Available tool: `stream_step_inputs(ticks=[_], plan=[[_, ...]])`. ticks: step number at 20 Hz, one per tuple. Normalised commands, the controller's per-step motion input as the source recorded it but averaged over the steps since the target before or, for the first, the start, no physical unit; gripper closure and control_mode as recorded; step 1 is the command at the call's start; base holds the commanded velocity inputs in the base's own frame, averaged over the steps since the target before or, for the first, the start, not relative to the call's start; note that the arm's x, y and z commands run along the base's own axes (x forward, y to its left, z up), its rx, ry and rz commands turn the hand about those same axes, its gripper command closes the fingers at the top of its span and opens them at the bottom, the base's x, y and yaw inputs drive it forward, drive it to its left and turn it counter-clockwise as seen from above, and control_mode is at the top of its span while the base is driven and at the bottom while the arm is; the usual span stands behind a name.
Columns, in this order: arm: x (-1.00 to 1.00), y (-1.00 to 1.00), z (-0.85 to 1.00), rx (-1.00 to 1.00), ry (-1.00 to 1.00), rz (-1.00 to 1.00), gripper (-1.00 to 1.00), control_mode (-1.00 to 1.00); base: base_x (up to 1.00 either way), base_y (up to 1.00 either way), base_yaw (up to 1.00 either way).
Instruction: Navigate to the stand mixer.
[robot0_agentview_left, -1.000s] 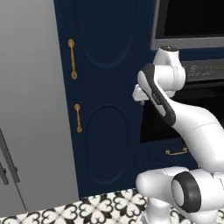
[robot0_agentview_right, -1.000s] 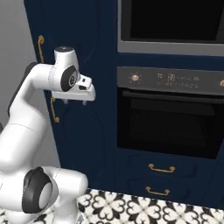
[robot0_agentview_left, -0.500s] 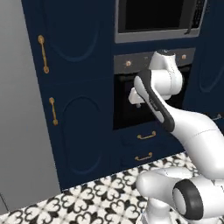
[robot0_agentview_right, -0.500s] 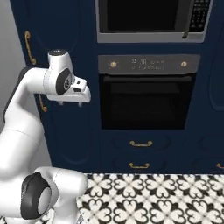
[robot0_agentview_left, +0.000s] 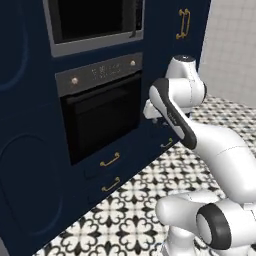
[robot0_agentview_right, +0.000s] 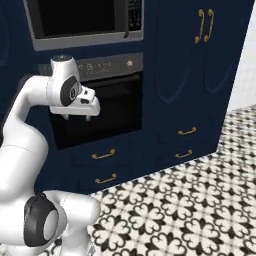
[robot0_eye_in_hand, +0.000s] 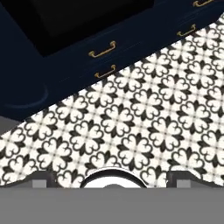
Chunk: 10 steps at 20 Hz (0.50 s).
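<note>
Across both base views the whole picture has slid sideways since half a second ago, so the camera has moved rather than the furniture. At the centre left of the left base view stands the black wall oven (robot0_agentview_left: 102, 117), with the microwave (robot0_agentview_left: 92, 22) above it at the top of the frame; half a second ago the oven sat further right, partly behind the arm. The tall grey panel that filled the left edge then is gone. A white tiled wall (robot0_agentview_left: 232, 47) now shows at the upper right, and a navy cabinet with two brass handles (robot0_agentview_right: 205, 24) fills the upper right of the right base view. Patterned black-and-white floor tiles (robot0_agentview_right: 200, 200) spread over more of the lower right.

The gripper (robot0_agentview_right: 76, 118) hangs folded in front of the oven door, centre left of the right base view, holding nothing; how far its fingers are parted cannot be told. The stand mixer cannot be seen from here.
</note>
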Motion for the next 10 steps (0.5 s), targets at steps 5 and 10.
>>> stream_step_inputs(ticks=[5,10], plan=[[0.0,0.0,0.0,0.0,0.0,0.0,-1.0,1.0,-0.03,-0.17,-0.71],[0.0,0.0,0.0,0.0,0.0,0.0,-1.0,1.0,-0.04,-0.2,-0.68]])
